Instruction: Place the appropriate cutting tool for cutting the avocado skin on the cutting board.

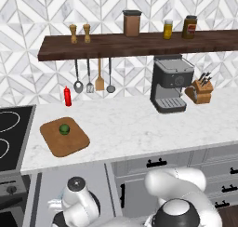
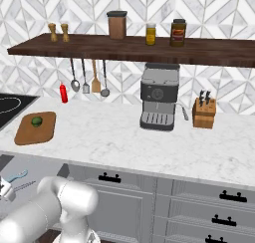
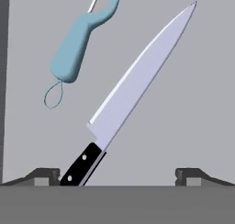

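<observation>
In the hand view we see the knife (image 3: 133, 87) lying on a flat grey surface, its black handle at the lower middle of the frame and its silver blade running up to the upper right. Our hand (image 3: 117, 175) is spread wide, its tips far apart at the bottom edge, holding nothing; the handle lies just beside the left tip. A light-blue peeler (image 3: 80, 39) lies near the knife at the upper left. In the left base view the cutting board (image 1: 69, 142) rests at the left of the white tabletop (image 1: 153, 128), with the avocado (image 1: 64, 128) on it.
</observation>
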You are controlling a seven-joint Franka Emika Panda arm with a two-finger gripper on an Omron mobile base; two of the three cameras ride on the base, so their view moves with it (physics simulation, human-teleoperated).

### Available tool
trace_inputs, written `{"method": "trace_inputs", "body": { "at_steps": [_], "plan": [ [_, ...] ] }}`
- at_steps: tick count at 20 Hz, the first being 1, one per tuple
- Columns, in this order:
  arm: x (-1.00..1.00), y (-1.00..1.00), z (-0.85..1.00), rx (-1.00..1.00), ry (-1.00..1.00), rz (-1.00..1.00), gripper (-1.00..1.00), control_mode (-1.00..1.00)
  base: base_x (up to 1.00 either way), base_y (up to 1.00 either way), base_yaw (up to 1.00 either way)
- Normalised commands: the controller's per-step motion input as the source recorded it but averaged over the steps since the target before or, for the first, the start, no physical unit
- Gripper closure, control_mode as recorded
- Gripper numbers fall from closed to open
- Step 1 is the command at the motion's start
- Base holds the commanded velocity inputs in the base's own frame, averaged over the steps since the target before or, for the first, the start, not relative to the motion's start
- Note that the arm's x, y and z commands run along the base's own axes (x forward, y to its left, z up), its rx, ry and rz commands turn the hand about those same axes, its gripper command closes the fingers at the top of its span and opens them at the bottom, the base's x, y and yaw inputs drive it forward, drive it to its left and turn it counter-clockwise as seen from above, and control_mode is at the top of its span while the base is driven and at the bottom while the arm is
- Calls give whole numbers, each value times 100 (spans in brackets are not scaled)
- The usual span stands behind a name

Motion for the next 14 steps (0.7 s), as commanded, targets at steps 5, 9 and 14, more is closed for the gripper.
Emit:
{"method": "trace_inputs", "body": {
  "at_steps": [5,9,14],
  "plan": [
    [5,8,-13,-1,10,0,-100,-100,0,0,0],
    [1,0,-8,-1,1,0,-100,-100,0,0,0],
    [7,4,-14,-2,6,0,-100,-100,0,0,0]
  ]
}}
